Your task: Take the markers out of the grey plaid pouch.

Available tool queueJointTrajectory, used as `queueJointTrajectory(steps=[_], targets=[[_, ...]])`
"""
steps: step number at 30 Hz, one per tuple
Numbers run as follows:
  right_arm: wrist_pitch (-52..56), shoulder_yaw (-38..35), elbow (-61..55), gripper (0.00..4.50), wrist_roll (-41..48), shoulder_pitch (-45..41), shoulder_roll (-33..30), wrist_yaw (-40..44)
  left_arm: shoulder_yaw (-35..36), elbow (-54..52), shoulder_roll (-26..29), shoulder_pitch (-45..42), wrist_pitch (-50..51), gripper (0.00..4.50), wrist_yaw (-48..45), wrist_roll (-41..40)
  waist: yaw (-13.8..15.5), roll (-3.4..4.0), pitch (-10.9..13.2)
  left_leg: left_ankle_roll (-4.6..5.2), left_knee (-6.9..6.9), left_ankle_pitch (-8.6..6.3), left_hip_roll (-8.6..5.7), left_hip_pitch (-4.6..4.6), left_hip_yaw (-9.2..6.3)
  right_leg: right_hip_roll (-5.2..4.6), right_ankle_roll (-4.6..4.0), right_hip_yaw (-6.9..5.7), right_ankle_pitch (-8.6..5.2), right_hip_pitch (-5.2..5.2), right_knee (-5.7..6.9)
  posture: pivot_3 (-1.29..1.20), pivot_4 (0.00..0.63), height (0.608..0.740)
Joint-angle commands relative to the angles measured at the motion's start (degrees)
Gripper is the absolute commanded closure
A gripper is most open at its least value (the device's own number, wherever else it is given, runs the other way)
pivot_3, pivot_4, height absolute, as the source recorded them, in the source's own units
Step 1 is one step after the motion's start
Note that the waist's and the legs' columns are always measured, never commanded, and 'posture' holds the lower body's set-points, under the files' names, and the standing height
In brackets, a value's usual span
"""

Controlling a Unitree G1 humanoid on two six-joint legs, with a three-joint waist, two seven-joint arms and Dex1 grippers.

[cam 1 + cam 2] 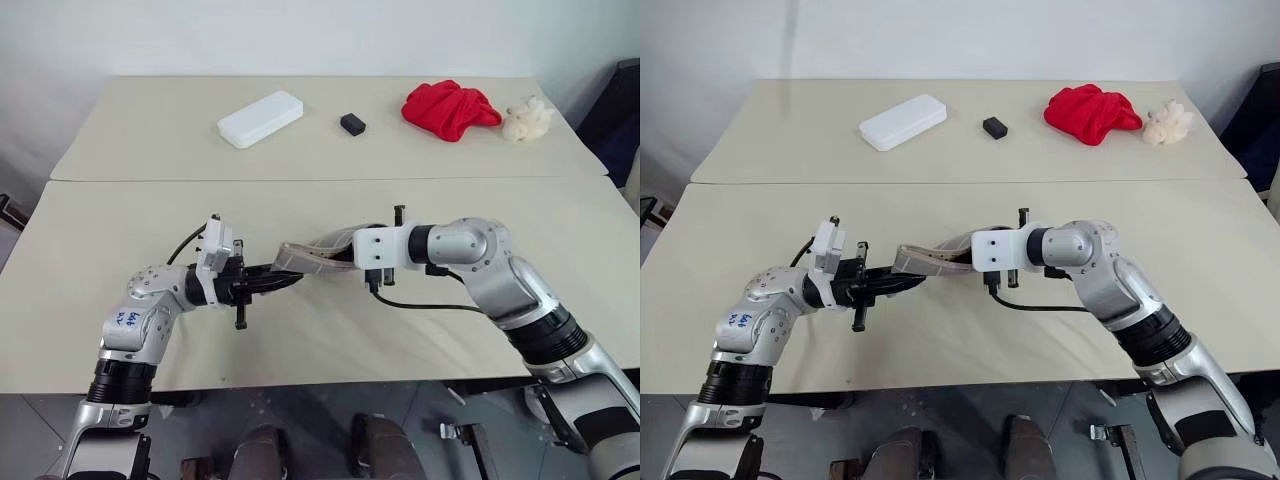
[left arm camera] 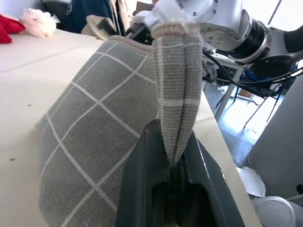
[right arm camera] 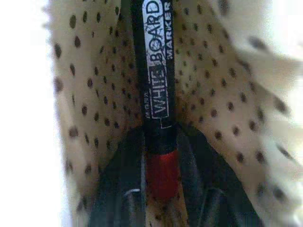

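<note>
Woven cloth pouch [image 2: 94,142] — matt, coarse

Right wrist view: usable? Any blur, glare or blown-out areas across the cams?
Right wrist view: soft and close-up, yet the whiteboard marker print is readable inside the dotted lining; both edges wash out to white. Left wrist view: grey plaid pouch weave sharp, background behind the arm bright and hazy. Head views: even light, soft shadows under the arms, no glare on the table.

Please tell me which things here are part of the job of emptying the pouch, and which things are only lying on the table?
Part of the job:
- grey plaid pouch, pinched by the left gripper
- whiteboard marker inside it, between the fingers of the right gripper

Only lying about:
- white case
- small black block
- red cloth
- cream fluffy thing
</note>
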Motion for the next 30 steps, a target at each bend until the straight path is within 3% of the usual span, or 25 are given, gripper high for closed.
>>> queueJointTrajectory(steps=[1, 8, 15, 22, 30], targets=[[-3.17, -6.5, -4.95, 3.9, 7.87, 0.88, -0.34, 1.8, 1.56, -1.18, 0.39, -0.02, -1.09, 4.5, 0.16, -0.86, 0.02, 0.0, 0.0, 0.0, 0.0, 0.0, 0.0, 0.0, 0.01, 0.0, 0.0, 0.0, 0.0, 0.0, 0.0, 0.0, 0.15, 0.74], [-4.0, -10.97, -6.99, 3.9, 16.02, 3.59, -1.33, 5.45, 1.94, -1.36, 0.35, 0.24, -1.16, 4.5, 0.66, -0.7, 0.09, 0.0, 0.0, 0.01, 0.02, 0.0, 0.0, 0.0, 0.0, 0.0, 0.0, 0.0, 0.0, 0.01, -0.01, 0.0, 0.15, 0.74], [-3.1, -12.59, -7.04, 3.9, 18.41, 3.8, -2.1, 5.74, 1.77, -1.48, 0.51, 0.31, -1.12, 4.5, 0.68, -0.69, 0.09, 0.0, 0.0, 0.0, 0.02, 0.0, 0.0, 0.0, 0.0, 0.0, 0.0, 0.0, 0.0, 0.01, 0.0, 0.0, 0.15, 0.74], [-4.91, -21.99, -3.72, 3.9, 35.42, 6.47, 4.18, 7.08, 0.67, -1.79, 0.86, 0.24, -1.02, 4.5, -0.11, -0.57, 0.24, 0.0, 0.0, 0.01, 0.03, 0.0, 0.0, 0.01, -0.02, 0.0, 0.0, 0.0, 0.0, 0.03, 0.01, 0.0, 0.15, 0.74], [15.91, -30.16, -15.32, 3.9, 58.56, 7.34, 1.53, 1.03, 1.12, -1.61, 1.47, 0.16, -1.21, 4.5, -0.4, -0.84, 0.23, 0.01, 0.0, 0.01, 0.04, 0.0, -0.01, 0.01, -0.06, 0.0, 0.0, 0.0, 0.0, 0.03, 0.04, 0.0, 0.15, 0.74]])
